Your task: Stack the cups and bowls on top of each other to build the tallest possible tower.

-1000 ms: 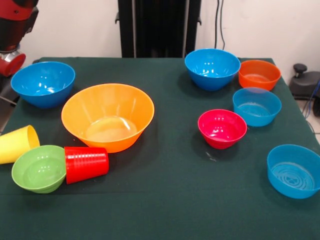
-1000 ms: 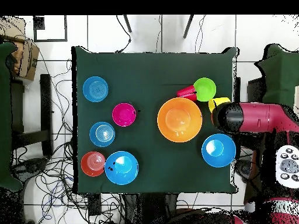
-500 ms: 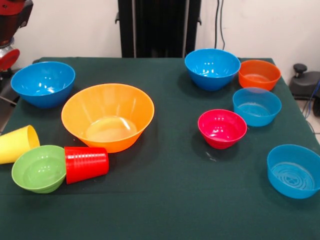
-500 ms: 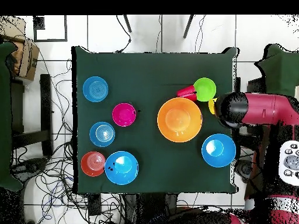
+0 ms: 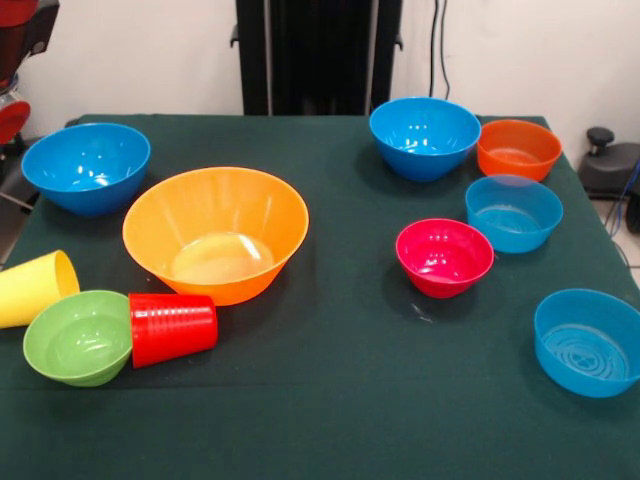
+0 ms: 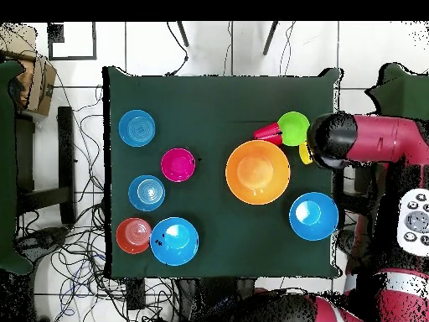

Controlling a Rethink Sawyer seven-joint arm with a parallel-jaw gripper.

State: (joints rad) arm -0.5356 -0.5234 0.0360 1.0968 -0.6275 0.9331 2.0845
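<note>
The big yellow-orange bowl (image 5: 215, 232) stands alone left of centre, with nothing in it. The yellow cup (image 5: 35, 287) and the ribbed red cup (image 5: 172, 328) lie on their sides beside the upright light green bowl (image 5: 78, 337). Two deep blue bowls (image 5: 86, 166) (image 5: 424, 136), the orange bowl (image 5: 518, 148), two paler blue bowls (image 5: 513, 212) (image 5: 587, 341) and the pink-red bowl (image 5: 444, 256) stand apart. In the overhead view my gripper (image 6: 328, 138) hangs over the yellow cup (image 6: 303, 153), next to the green bowl (image 6: 294, 128).
The dark green table (image 5: 340, 400) ends close to the left of the yellow cup. The black pedestal (image 5: 318, 55) stands at the far side. Part of the red arm (image 5: 18, 40) shows at the top left of the front view.
In the overhead view the arm's end has slid up along the table's right edge, now covering most of the yellow cup. In the front view the arm has drawn further out at top left.
</note>
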